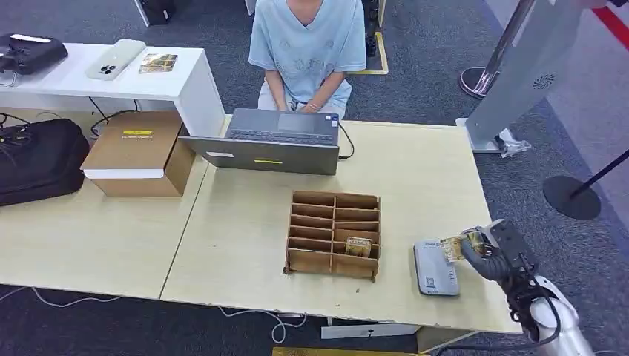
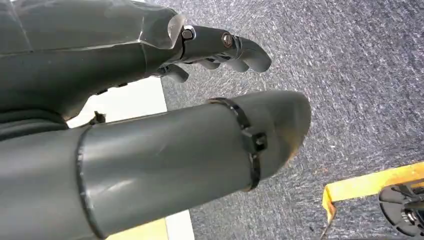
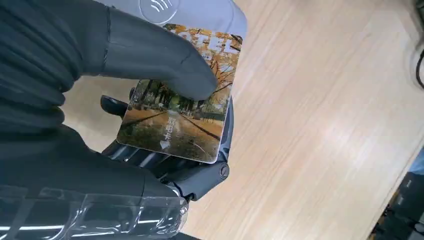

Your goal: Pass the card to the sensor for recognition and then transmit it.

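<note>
Right robot hand point(image 1: 486, 248) sits near the table's point(image 1: 245, 237) front right corner, thumb pressed on top of the card point(image 1: 452, 247), fingers point(image 3: 165, 167) under it, so the card is pinched. Card point(image 3: 182, 107) has an autumn-tree photo w/ printed text and overlaps the right edge of the grey sensor point(image 1: 436, 268); can't tell if it touches the sensor. Sensor's contactless symbol shows just beyond the card in the right wrist view point(image 3: 195, 15). Left of the sensor, towards the front edge, stands a brown divided card box point(image 1: 334, 233) w/ another card point(image 1: 358, 245) in one slot. Laptop point(image 1: 271, 141) lies at the back edge, a person point(image 1: 305, 48) seated behind it. Left robot hand point(image 2: 150, 115) hangs over grey carpet, fingers point(image 2: 225, 47) apart, holding nothing.
</note>
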Controlling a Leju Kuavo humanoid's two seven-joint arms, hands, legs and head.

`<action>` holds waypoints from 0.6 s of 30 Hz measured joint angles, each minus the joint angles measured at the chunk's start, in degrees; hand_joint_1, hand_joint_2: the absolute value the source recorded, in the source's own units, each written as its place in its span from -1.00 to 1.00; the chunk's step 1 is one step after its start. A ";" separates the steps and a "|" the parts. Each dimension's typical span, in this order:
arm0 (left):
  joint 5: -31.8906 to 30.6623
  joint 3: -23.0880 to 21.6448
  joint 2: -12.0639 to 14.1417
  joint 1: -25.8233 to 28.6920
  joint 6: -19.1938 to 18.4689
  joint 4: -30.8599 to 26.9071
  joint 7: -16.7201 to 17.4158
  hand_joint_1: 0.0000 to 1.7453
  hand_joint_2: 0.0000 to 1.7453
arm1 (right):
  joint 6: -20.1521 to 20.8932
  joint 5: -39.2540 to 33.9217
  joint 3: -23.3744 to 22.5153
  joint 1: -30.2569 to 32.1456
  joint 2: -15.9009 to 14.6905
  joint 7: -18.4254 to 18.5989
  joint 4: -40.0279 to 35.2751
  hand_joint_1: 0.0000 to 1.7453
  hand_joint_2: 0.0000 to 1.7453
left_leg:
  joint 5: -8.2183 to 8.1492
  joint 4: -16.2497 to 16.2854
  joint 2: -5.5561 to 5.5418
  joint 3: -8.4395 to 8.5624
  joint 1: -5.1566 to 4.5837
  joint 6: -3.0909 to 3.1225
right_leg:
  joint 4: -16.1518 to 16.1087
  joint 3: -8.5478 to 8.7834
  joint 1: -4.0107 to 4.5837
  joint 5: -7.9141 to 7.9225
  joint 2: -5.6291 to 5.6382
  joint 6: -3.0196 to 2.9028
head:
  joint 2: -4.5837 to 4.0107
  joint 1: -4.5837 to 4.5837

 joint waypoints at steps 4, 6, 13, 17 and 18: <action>0.28 0.00 0.00 0.00 -0.13 0.00 0.00 -1.00 -1.00 | -0.30 0.18 0.35 1.13 0.02 0.13 -0.09 1.00 1.00 | 0.00 -0.01 0.01 -0.01 0.00 0.00 | 0.00 0.00 0.00 0.00 0.01 0.00 | 0.00 0.02; 0.28 0.00 0.04 0.01 -0.15 0.00 0.00 -1.00 -1.00 | -0.42 0.33 0.48 1.52 0.02 0.48 -0.20 1.00 1.00 | 0.00 -0.01 0.02 -0.01 0.00 0.00 | 0.00 0.00 0.00 0.00 0.02 0.00 | 0.00 0.00; 0.15 0.00 0.20 0.00 -0.17 0.00 0.42 -1.00 -1.00 | -0.46 2.32 0.63 3.36 1.31 1.51 -1.44 1.00 1.00 | 0.00 -0.01 0.02 0.01 0.00 0.00 | 0.00 0.01 0.00 0.00 0.01 0.00 | 0.00 0.00; 0.07 0.00 0.22 -0.01 -0.17 0.00 0.44 -1.00 -1.00 | -0.61 3.30 0.63 4.49 1.95 2.14 -2.32 1.00 1.00 | 0.00 -0.01 0.03 0.01 0.00 0.00 | 0.00 0.00 0.00 0.00 0.02 0.00 | 0.00 0.00; 0.09 0.00 0.22 -0.01 -0.18 0.00 0.44 -1.00 -1.00 | -0.63 3.41 0.63 4.64 2.05 2.25 -2.45 1.00 1.00 | 0.00 -0.01 0.03 0.01 0.00 0.00 | 0.00 0.00 0.00 0.00 0.02 0.00 | 0.00 0.02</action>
